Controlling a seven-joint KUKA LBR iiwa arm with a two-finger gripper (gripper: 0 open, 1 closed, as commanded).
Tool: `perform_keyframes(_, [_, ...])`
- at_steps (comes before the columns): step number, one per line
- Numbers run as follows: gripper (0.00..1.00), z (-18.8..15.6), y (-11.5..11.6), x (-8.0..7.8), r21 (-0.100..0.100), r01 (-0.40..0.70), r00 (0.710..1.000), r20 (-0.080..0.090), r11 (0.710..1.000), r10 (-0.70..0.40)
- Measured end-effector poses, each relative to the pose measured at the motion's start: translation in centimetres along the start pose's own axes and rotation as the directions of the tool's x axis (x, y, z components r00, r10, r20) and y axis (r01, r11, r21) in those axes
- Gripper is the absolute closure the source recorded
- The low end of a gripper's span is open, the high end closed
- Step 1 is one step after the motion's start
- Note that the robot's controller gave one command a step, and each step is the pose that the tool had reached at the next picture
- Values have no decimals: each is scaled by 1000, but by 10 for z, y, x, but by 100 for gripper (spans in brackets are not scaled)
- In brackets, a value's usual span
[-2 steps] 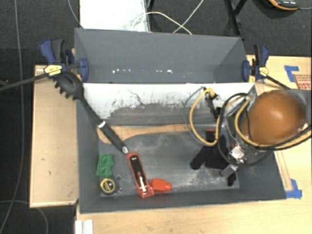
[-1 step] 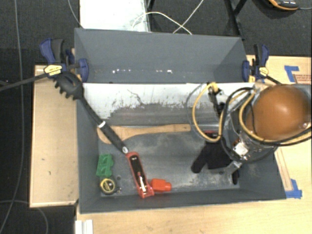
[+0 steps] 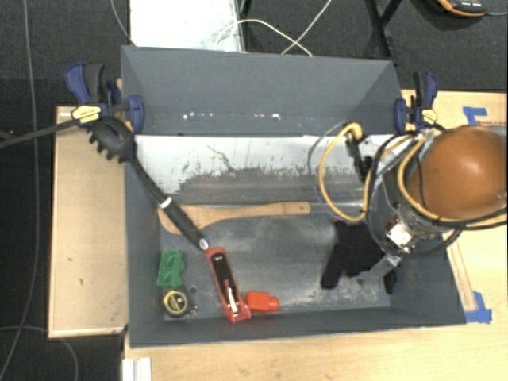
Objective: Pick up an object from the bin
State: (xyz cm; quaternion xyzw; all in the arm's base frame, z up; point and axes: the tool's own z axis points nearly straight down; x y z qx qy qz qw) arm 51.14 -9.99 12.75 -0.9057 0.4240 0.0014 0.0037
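In the right front part of the bin [image 3: 278, 240], the claw [image 3: 353, 264] hangs low over plain grey floor. It's just a dark shape from this angle, so I honestly can't tell if it's released or clenched, and I can't make out anything gripped in it.

Closest item to it is a small orange piece [image 3: 262, 301] off to its left near the front wall, well apart from the claw. That piece sits right up against the front end of a long red tool [image 3: 225, 282], which lies roughly front to back.

Further left, in the front left corner, there's a little round yellow and black tape measure [image 3: 176, 302], with a green lumpy thing [image 3: 169, 268] just behind it.

Across the middle lies a wooden spoon [image 3: 246, 210], handle pointing right. A long black utensil [image 3: 151, 189] slants over the spoon's bowl, with its head up at the back left corner and its handle end close to the red tool.

Behind the claw, the arm's round orange cover [image 3: 464, 173] sits over the right wall, and a yellow cable [image 3: 324, 182] loops beside it.
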Motion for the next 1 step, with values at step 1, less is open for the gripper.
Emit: perform_keyframes(1, [100, -33, 0, -2, -2, -2, 1000, 5, 1000, 2])
